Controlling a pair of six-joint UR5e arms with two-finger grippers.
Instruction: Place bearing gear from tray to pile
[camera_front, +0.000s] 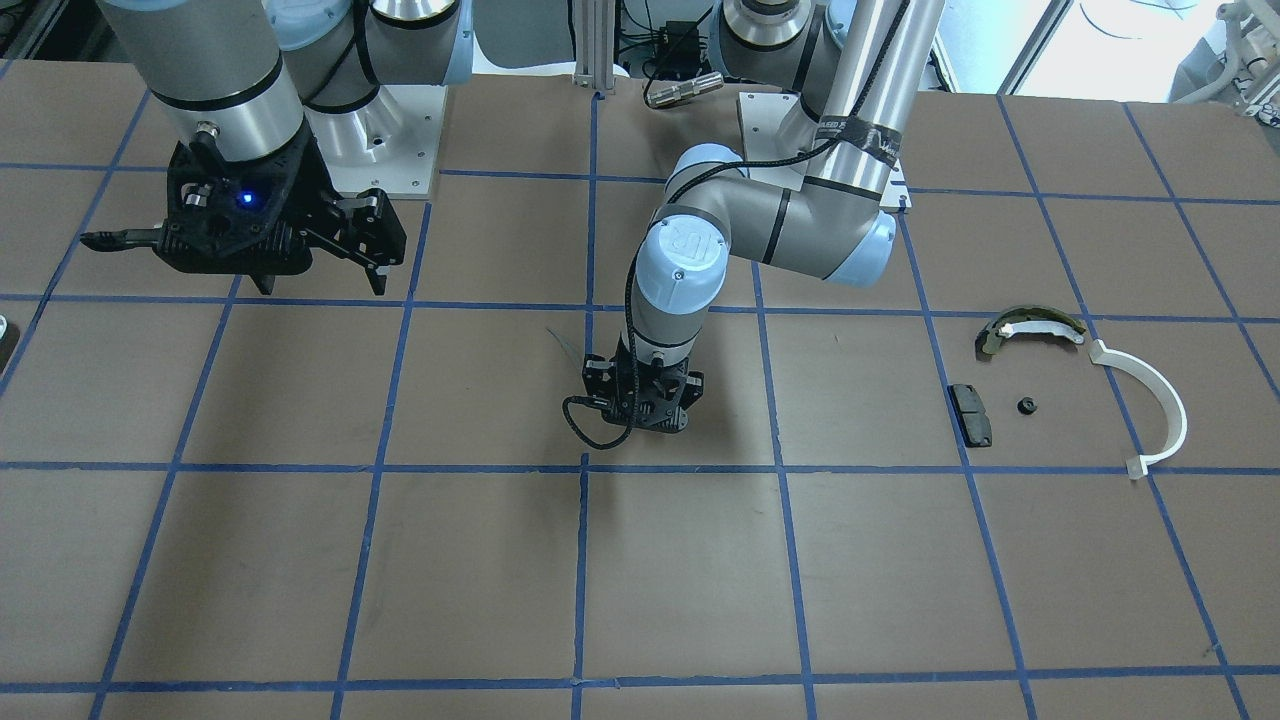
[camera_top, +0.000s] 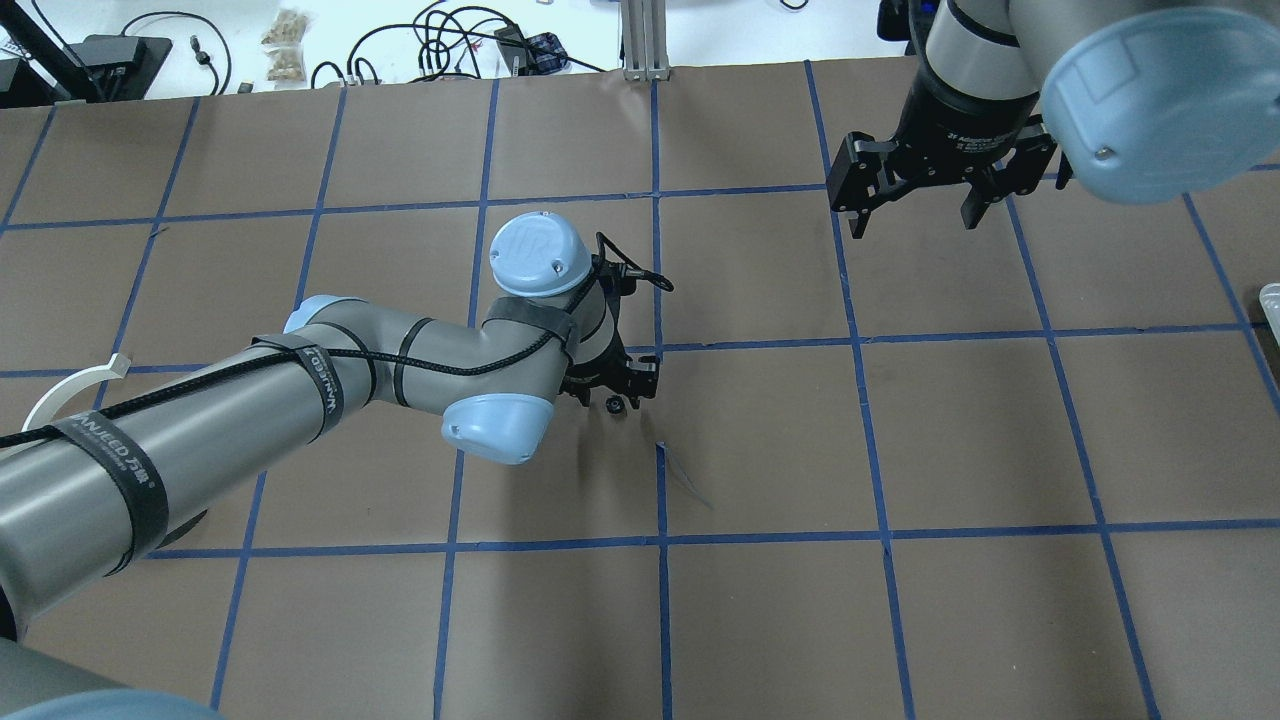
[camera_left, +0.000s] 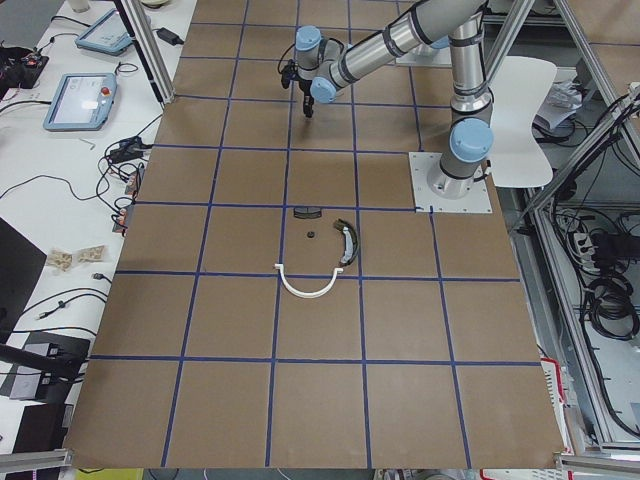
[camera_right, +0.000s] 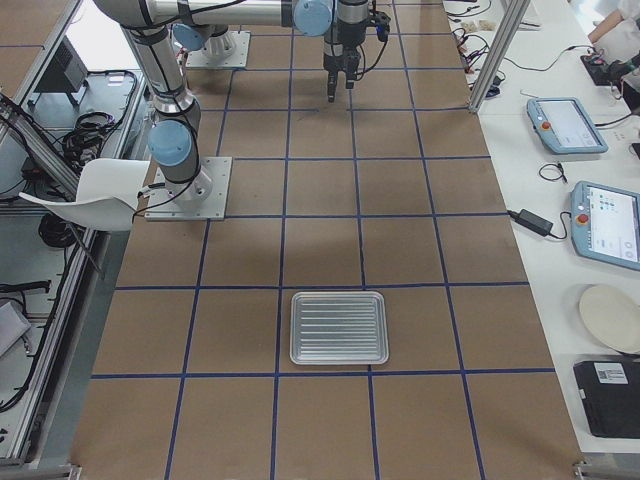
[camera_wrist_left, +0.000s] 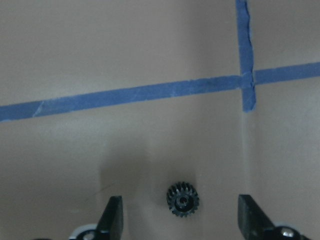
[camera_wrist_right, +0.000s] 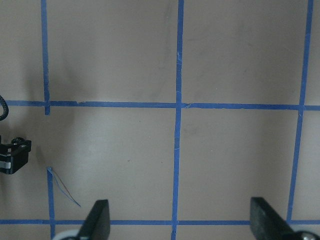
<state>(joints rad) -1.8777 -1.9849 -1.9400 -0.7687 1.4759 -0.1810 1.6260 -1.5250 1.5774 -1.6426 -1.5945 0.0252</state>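
A small black bearing gear (camera_wrist_left: 182, 199) lies on the brown paper near the table's middle, between the two spread fingers of my left gripper (camera_wrist_left: 180, 202). The fingers stand apart from it, so the gripper is open. The overhead view shows the gear (camera_top: 613, 404) just under that gripper (camera_top: 618, 392). The pile is off to my left: a white arc (camera_front: 1150, 400), an olive-edged shoe (camera_front: 1030, 328), a black pad (camera_front: 970, 414) and another small black gear (camera_front: 1025, 406). My right gripper (camera_top: 912, 226) hangs open and empty above the table. The metal tray (camera_right: 338, 327) looks empty.
Blue tape lines grid the brown paper. A loose curl of tape (camera_top: 685, 475) sticks up close to the left gripper. The tray's edge (camera_top: 1270, 300) shows at the overhead view's right border. Tablets and cables lie on the side bench (camera_right: 585, 170).
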